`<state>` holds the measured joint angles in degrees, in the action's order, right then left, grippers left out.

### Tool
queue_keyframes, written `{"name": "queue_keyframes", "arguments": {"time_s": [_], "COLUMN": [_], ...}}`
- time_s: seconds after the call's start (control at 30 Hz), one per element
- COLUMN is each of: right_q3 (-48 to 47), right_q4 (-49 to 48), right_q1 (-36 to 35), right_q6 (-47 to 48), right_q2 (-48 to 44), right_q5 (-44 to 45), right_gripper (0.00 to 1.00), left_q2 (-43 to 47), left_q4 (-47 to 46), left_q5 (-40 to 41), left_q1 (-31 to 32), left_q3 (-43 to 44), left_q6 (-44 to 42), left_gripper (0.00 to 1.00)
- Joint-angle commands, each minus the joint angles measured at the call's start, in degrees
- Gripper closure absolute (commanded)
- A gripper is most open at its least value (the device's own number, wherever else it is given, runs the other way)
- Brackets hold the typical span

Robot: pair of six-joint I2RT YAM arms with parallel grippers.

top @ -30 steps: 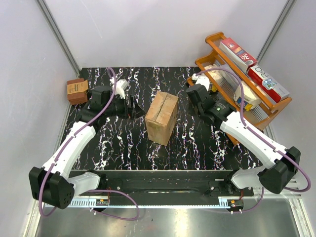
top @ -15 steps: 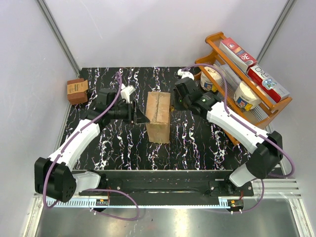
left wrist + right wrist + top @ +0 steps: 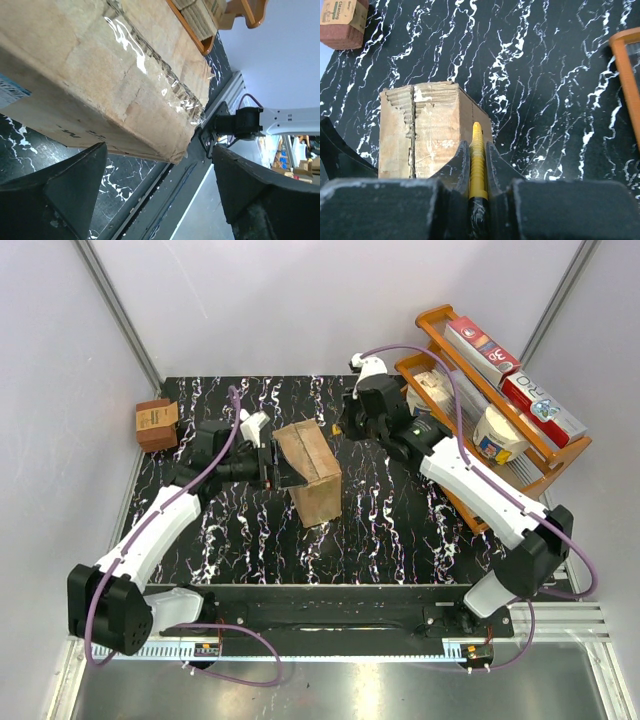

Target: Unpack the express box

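The express box point(image 3: 308, 472) stands tilted in the middle of the black marbled table, its taped seam up. My left gripper point(image 3: 276, 466) is open against the box's left side. In the left wrist view the box point(image 3: 100, 75) fills the upper left above the spread fingers point(image 3: 65, 192), and a corner of its white label point(image 3: 10, 92) shows. My right gripper point(image 3: 347, 426) hovers beside the box's far right edge, shut on a yellow ribbed tool point(image 3: 477, 150). In the right wrist view the tool's tip is in front of the box's side.
A small darker-brown box point(image 3: 157, 423) sits at the table's far left edge and also shows in the right wrist view point(image 3: 342, 22). An orange rack point(image 3: 520, 455) with cartons and tubs stands at the right. White walls enclose the table.
The box has turned and tipped toward the left. My left gripper has moved right against it. My right gripper has swung to the far side, beside the box.
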<state>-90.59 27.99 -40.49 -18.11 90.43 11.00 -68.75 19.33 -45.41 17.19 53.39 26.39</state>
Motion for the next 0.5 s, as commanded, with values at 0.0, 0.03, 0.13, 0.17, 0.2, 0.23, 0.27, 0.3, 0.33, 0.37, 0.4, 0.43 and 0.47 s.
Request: {"name": "queue_keyframes", "arguments": {"time_s": [0.0,0.03,0.13,0.17,0.2,0.23,0.27,0.3,0.33,0.37,0.4,0.43,0.47], "right_q3": [-3.63,-4.07,-5.48,-5.57,-5.57,-5.48,-5.30,-4.87,-4.69,-4.60,-4.60,-4.69,-4.77], "right_q4": [3.03,3.99,5.93,6.20,6.46,6.81,6.90,6.90,6.99,7.17,7.52,8.22,8.75], "right_q1": [-3.53,-4.67,-8.37,-9.42,-10.65,-11.27,-11.71,-12.59,-13.03,-13.47,-13.82,-14.35,-14.79], "right_q6": [4.30,5.61,6.24,6.16,5.81,4.59,3.96,3.70,3.26,3.08,3.08,2.99,2.90], "right_q2": [-4.65,-4.91,-5.18,-5.18,-5.27,-5.35,-5.62,-5.71,-5.71,-5.45,-5.27,-5.01,-4.57], "right_q5": [4.29,4.72,4.20,4.46,4.90,5.51,5.95,6.13,6.39,7.01,7.45,7.97,9.72], "right_gripper": [1.00,1.00,1.00,1.00,1.00,1.00,1.00,1.00,1.00,1.00,1.00,1.00,1.00], "left_q2": [2.57,2.66,1.17,-0.32,-1.11,-1.91,-2.78,-2.88,-2.88,-2.79,-2.62,-2.53,-2.44], "left_q4": [-3.78,-3.78,-2.46,0.41,1.14,1.67,1.59,1.32,0.63,0.62,0.79,1.06,1.49], "left_q5": [5.58,7.59,13.90,15.86,16.40,15.88,15.62,15.79,15.61,15.87,16.14,16.58,17.10], "left_q1": [-0.05,-0.05,-0.05,-0.05,-0.05,-0.05,0.04,0.04,0.04,0.04,0.04,0.04,0.04], "left_q3": [1.81,1.90,2.16,2.60,2.95,3.04,2.95,2.60,2.08,1.99,1.72,1.55,1.63], "left_q6": [2.96,3.83,7.25,8.23,8.58,9.20,9.81,10.95,11.22,11.31,11.40,11.49,11.49], "left_gripper": [0.09,0.08,0.07,0.07,0.07,0.07,0.07,0.08,0.08,0.08,0.07,0.09,0.10]}}
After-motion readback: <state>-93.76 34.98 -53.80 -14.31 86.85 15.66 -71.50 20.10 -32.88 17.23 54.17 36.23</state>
